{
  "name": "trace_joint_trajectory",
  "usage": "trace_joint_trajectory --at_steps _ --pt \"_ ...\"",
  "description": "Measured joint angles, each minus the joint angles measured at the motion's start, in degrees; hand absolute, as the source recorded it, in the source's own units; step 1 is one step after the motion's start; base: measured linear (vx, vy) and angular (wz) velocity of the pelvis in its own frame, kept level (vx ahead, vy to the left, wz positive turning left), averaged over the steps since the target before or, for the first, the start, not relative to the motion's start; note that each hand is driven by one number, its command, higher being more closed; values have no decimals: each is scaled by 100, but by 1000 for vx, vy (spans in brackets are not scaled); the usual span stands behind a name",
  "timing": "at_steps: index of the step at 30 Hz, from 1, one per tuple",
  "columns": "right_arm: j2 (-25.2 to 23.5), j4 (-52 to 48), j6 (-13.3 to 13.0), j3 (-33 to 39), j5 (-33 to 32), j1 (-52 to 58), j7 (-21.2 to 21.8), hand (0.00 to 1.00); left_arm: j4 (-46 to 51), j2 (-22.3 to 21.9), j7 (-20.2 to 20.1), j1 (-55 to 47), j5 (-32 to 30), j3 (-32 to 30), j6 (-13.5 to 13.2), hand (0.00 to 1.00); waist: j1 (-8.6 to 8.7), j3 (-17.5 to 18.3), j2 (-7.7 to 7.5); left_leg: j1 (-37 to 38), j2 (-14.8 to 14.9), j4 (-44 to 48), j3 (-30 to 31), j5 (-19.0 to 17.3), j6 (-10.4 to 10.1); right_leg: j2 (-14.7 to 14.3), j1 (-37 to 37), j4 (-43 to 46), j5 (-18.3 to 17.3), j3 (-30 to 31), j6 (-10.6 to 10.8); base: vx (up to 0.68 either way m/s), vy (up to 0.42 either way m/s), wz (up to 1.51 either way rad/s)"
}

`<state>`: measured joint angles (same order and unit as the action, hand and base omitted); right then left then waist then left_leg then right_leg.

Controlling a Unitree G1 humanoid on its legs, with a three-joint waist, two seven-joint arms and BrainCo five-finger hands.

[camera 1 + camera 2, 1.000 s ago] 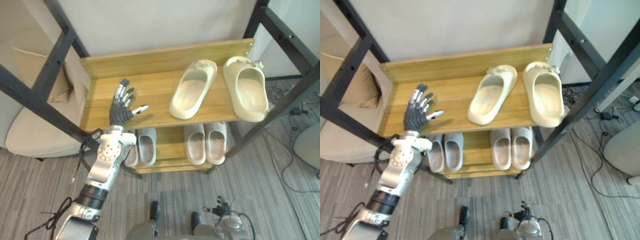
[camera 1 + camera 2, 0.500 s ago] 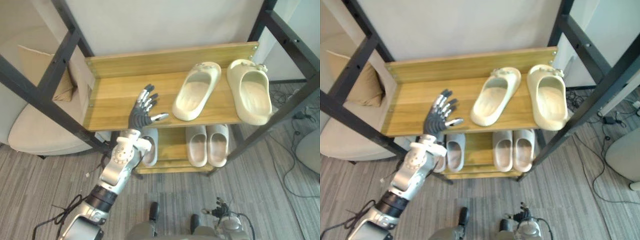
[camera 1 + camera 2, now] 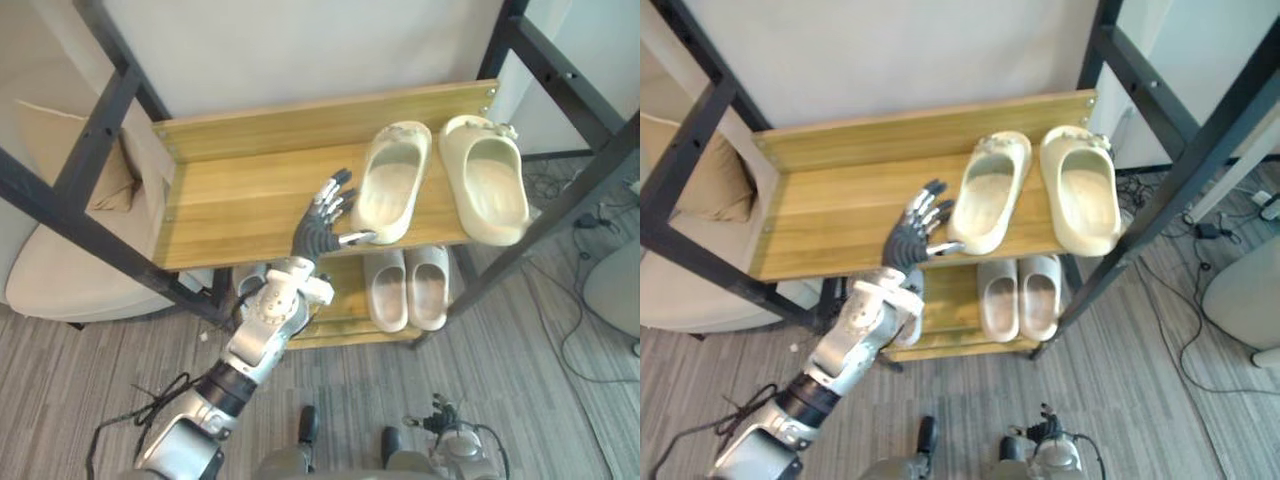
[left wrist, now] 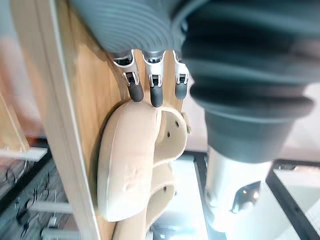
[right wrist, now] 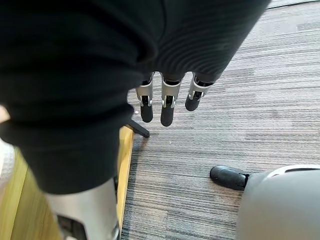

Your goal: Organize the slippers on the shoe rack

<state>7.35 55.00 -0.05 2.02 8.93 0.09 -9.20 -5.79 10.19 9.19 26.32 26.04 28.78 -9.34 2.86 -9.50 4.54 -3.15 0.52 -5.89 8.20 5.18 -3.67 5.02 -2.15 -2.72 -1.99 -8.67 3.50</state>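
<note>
The left hand [image 3: 313, 233] is meeting the skewed slipper on the top shelf.

Left eye view: at frame centre the hand is lying open over the shoe rack [image 3: 230, 200], fingers spread and straight, thumb touching the heel of the angled cream slipper [image 3: 392, 182]. Its mate [image 3: 490, 190] is sitting straight at upper right, and a pale pair [image 3: 405, 288] is lying side by side on the lower shelf. The right eye view is showing the same. Left wrist view: the fingertips [image 4: 151, 97] are sitting just at the slipper's rim, gripping nothing. Right wrist view: the right hand [image 5: 167, 102] is hanging with relaxed fingers over the carpet [image 5: 225, 130]. By my reading the lower pair is done, while the top pair is waiting to be squared together.
</note>
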Motion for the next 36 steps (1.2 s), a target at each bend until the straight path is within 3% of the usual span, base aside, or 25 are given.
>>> trace_joint_trajectory --at_steps 8,28,31,36 --pt "3 0 0 2 -1 -26 -36 0 -206 -270 60 267 69 253 -21 0 60 0 1 -42 7 0 -45 0 0 -10 9 -107 64 32 -7 -4 0 -1" --pt "-7 0 -4 -1 -4 -82 -40 0 -498 -41 77 516 3 -75 21 0 64 -8 -12 -31 1 0 -82 3 2 -3 -86 -230 182 49 17 -4 -1 -1" --pt "-3 0 -4 -9 -4 -79 -31 0 -286 81 89 427 38 -347 21 0 45 -9 -17 -36 1 2 -21 7 0 1 -102 -229 177 3 18 -5 -12 8" --pt "2 31 -2 -50 -4 -55 20 0 897 252 75 -23 266 -597 -7 0 -83 -4 -25 -45 -14 2 32 7 1 9 -89 -157 124 -23 26 -13 -6 5"
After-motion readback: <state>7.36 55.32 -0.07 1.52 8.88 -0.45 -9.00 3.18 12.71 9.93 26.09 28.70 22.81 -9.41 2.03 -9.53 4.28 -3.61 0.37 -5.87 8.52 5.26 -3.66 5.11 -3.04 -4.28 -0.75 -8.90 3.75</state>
